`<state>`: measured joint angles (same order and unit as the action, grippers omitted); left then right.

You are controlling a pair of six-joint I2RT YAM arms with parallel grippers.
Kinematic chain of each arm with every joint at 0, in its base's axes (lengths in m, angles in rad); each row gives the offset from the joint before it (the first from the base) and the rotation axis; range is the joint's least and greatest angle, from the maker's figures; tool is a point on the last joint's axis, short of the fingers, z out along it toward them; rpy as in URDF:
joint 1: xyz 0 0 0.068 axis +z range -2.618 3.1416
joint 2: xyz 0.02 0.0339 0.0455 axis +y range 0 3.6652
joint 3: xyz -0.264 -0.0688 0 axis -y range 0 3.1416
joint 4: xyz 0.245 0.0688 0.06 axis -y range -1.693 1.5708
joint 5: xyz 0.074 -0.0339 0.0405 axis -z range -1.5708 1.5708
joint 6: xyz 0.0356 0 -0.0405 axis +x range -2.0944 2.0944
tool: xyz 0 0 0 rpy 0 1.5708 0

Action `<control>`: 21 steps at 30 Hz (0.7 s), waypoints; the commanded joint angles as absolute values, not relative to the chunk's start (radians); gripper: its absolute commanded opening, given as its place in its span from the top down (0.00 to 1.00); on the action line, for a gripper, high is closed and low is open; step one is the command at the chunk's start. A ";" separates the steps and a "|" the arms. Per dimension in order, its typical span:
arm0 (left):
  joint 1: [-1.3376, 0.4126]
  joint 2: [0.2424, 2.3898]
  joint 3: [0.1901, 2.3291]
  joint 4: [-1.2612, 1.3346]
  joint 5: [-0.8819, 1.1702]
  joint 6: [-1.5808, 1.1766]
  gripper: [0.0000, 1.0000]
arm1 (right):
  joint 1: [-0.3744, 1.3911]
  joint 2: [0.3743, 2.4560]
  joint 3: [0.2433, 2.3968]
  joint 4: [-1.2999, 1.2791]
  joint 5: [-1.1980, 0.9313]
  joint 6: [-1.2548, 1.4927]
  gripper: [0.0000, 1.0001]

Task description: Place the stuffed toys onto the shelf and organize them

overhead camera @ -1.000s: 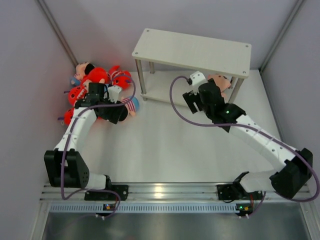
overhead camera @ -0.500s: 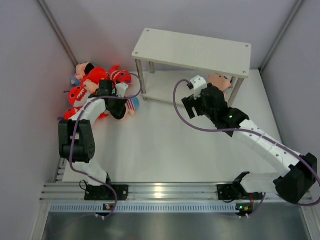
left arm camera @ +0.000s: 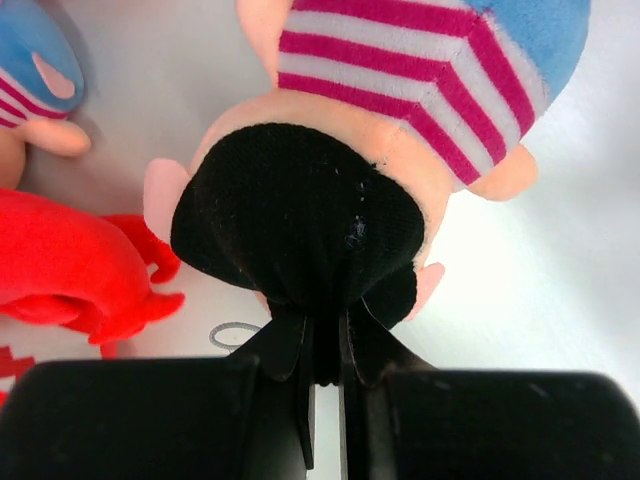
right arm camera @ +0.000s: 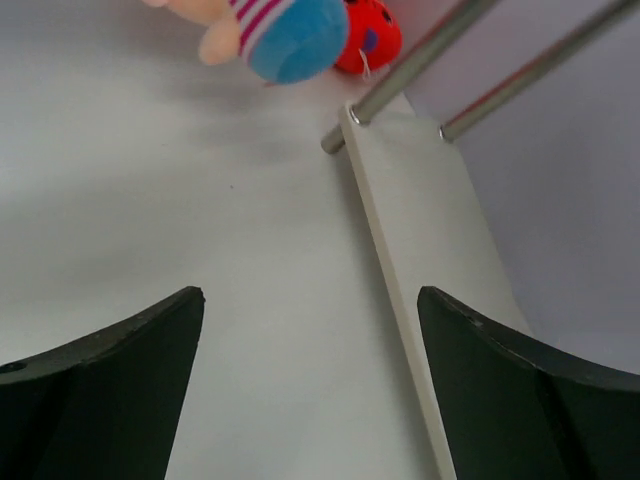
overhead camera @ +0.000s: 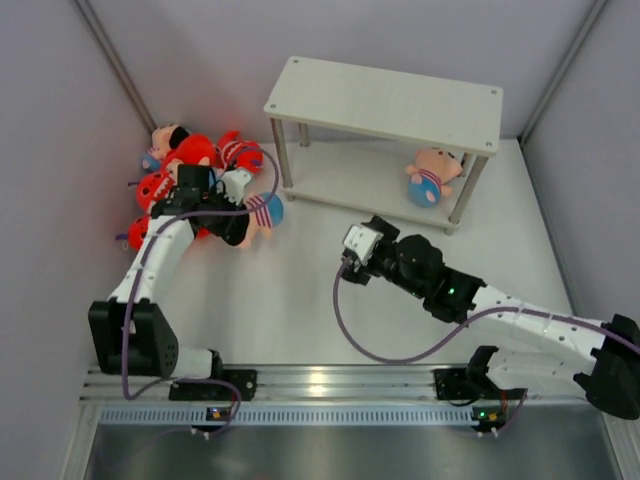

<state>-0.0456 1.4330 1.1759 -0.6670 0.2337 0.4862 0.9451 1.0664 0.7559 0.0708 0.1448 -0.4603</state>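
Observation:
My left gripper (left arm camera: 325, 335) is shut on the black hair of a striped-shirt doll (left arm camera: 400, 60). In the top view that doll (overhead camera: 264, 212) lies on the table at the right edge of the pile of stuffed toys (overhead camera: 190, 160), with the left gripper (overhead camera: 246, 217) at its head. Another doll (overhead camera: 431, 177) sits on the lower tier of the off-white shelf (overhead camera: 385, 100), at its right end. My right gripper (overhead camera: 352, 252) hangs open and empty over the table in front of the shelf. Between its jaws (right arm camera: 310, 300) I see only bare table.
Red sharks (left arm camera: 60, 260) and a further doll (left arm camera: 30, 80) lie close to the left gripper. The shelf's lower board (right arm camera: 430, 230) and metal legs (right arm camera: 420, 60) stand just ahead of the right gripper. Grey walls close in on both sides.
The left gripper has closed on the doll's hair. The right arm has pulled back from the shelf toward the table's middle, leaving a doll on the lower tier.

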 commanded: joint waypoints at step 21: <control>-0.086 1.103 1.249 -1.055 0.494 0.525 1.00 | 1.247 1.726 0.983 0.801 0.360 -1.502 0.01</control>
<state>-0.0803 1.1217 1.2083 -1.0451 0.4309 0.5022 1.2610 1.6981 0.9024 0.8230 0.3496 -1.5143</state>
